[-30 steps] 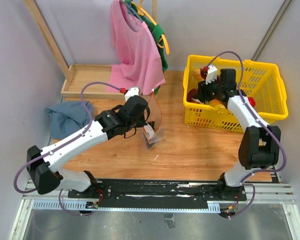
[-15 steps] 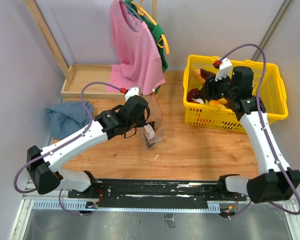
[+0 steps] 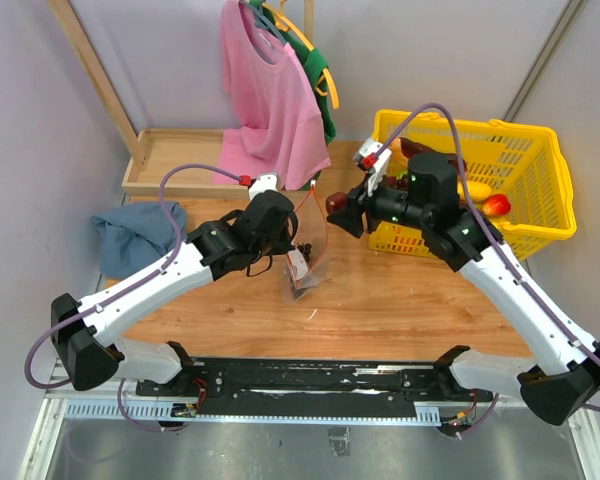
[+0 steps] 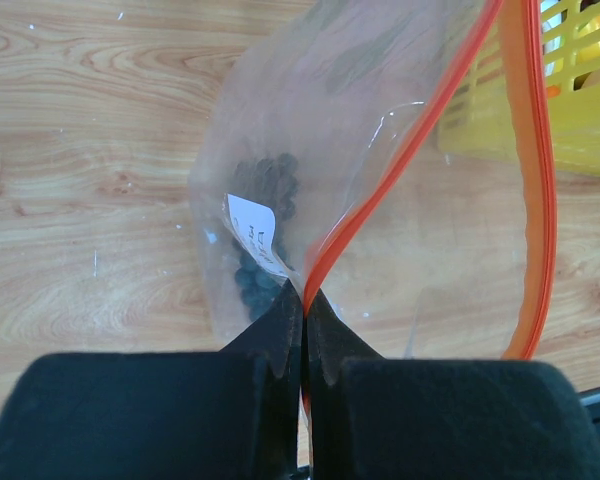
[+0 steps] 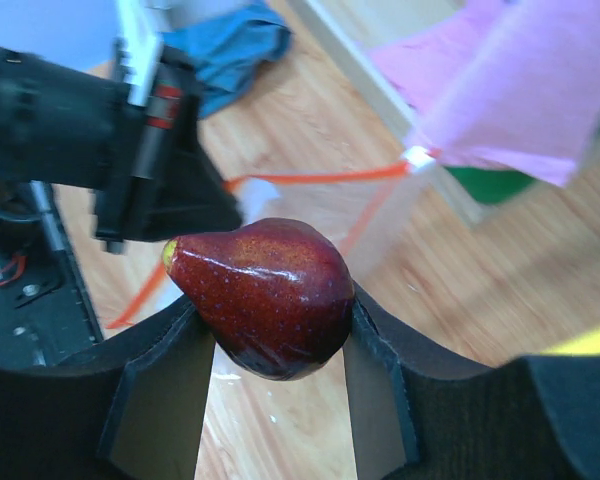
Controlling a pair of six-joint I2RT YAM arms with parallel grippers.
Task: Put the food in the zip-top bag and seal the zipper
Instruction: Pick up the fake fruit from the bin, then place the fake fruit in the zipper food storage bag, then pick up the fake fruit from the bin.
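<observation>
My left gripper [image 4: 303, 300] is shut on the red zipper [image 4: 400, 170] edge of the clear zip-top bag [image 4: 320, 130], holding it up with its mouth open; the bag holds dark round pieces and shows a white label [image 4: 257, 235]. In the top view the bag [image 3: 308, 255] hangs below the left gripper [image 3: 298, 240] above the table. My right gripper [image 5: 275, 340] is shut on a dark red pear [image 5: 265, 295]. In the top view the pear [image 3: 337, 206] is held just right of the bag's upper edge.
A yellow mesh basket [image 3: 525, 225] with more food stands at the back right. A pink shirt [image 3: 265, 95] hangs at the back, over a wooden tray [image 3: 165, 160]. A blue cloth [image 3: 135, 230] lies at the left.
My right arm has lifted the pear out of the yellow basket and swung left to the bag's mouth. The left arm and bag have stayed put.
</observation>
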